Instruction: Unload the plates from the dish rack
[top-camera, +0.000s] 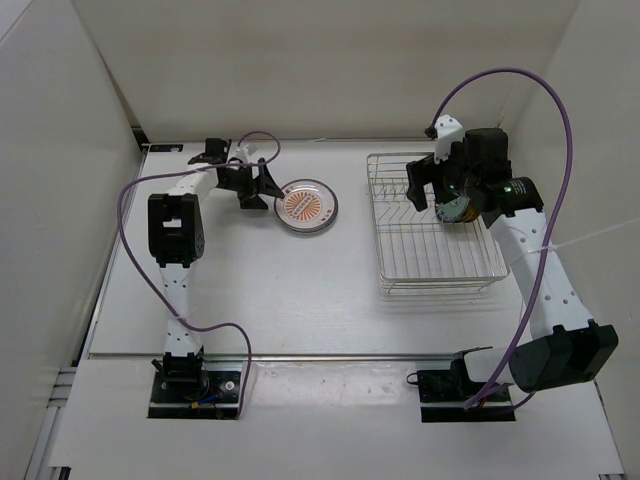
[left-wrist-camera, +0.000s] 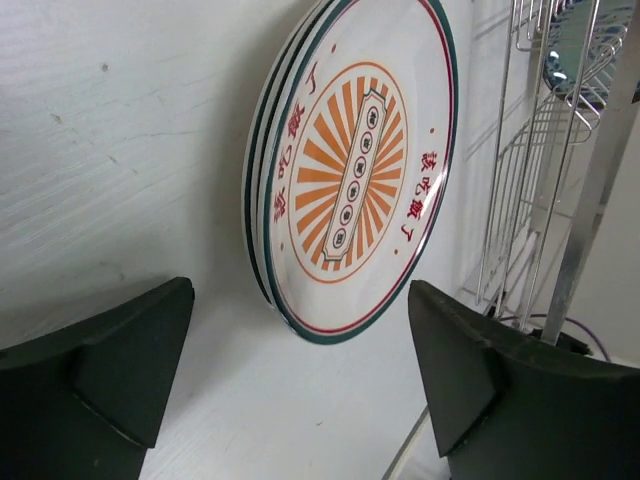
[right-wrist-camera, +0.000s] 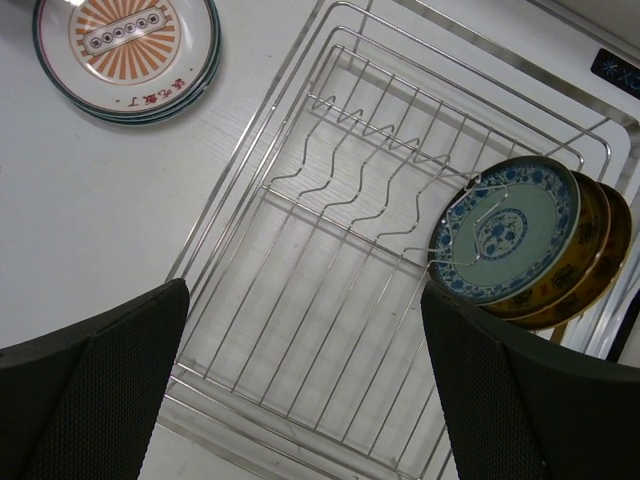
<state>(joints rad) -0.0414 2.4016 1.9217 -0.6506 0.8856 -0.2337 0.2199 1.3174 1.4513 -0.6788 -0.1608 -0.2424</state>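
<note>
My left fingers (left-wrist-camera: 100, 370) stand released beside the stack (left-wrist-camera: 350, 170) on the counter (left-wrist-camera: 120, 150) (three plates, I think). My right fingers (right-wrist-camera: 90, 390), spread empty, hover over the rack (right-wrist-camera: 300, 300), where a teal plate (right-wrist-camera: 505, 235) and two yellow plates (right-wrist-camera: 598, 235) wait.

teal plate (right-wrist-camera: 505, 230) and yellow plates (right-wrist-camera: 600, 248) standing in dish rack (right-wrist-camera: 300, 330), orange-centred stack (right-wrist-camera: 125, 40) beside it

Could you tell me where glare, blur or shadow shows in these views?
Top external: soft, even light, dish rack casting a faint shadow. Left wrist: orange-centred plate sharp and glossy, left fingers dark and blurred. Right wrist: teal plate sharp, right fingers dark.
</note>
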